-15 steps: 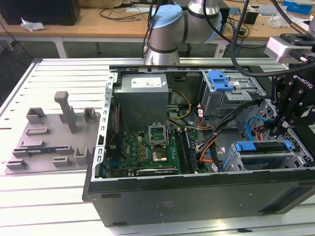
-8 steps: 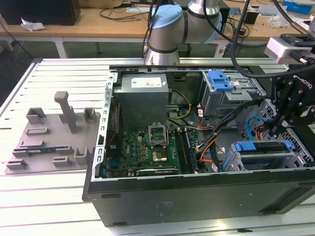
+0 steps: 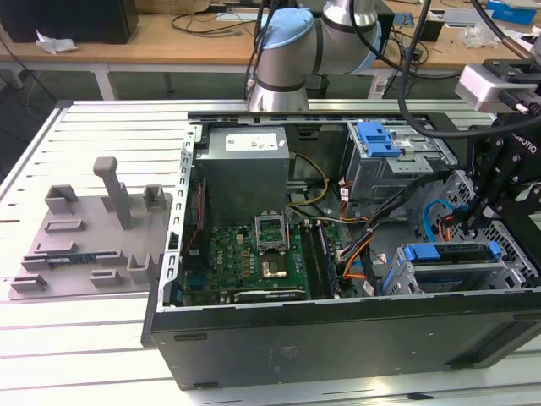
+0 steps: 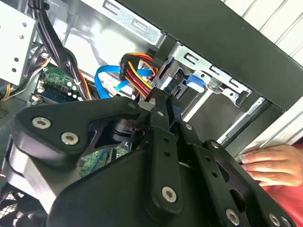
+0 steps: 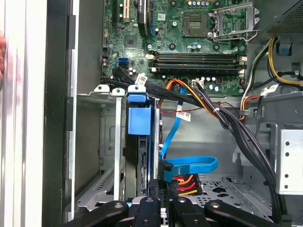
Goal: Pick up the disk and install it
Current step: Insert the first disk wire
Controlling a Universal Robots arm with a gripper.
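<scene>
The disk (image 3: pixel 456 254) lies in the lower drive cage (image 3: pixel 499 275) at the front right corner of the open computer case, its blue side rail (image 3: pixel 423 251) facing the motherboard. In the first wrist view the disk (image 5: pixel 142 163) stands on edge in the cage slot with its blue rail (image 5: pixel 139 118) on top. My gripper (image 3: pixel 472 222) hangs just above the disk's far end, its black fingers (image 4: pixel 161 113) closed on the black connector plug with the orange and red wires. In the first wrist view my gripper (image 5: pixel 161 191) sits beside the disk's connector end, close to the blue data cable (image 5: pixel 189 165).
A grey power-supply box (image 3: pixel 245 161) and the motherboard (image 3: pixel 254 262) fill the case's left half. A bare blue clip (image 3: pixel 378 139) tops the upper cage. Cable bundles (image 5: pixel 227 118) run past the cage. A person's hand (image 4: pixel 270 163) rests outside the case wall. A grey fixture plate (image 3: pixel 84 245) lies on the table.
</scene>
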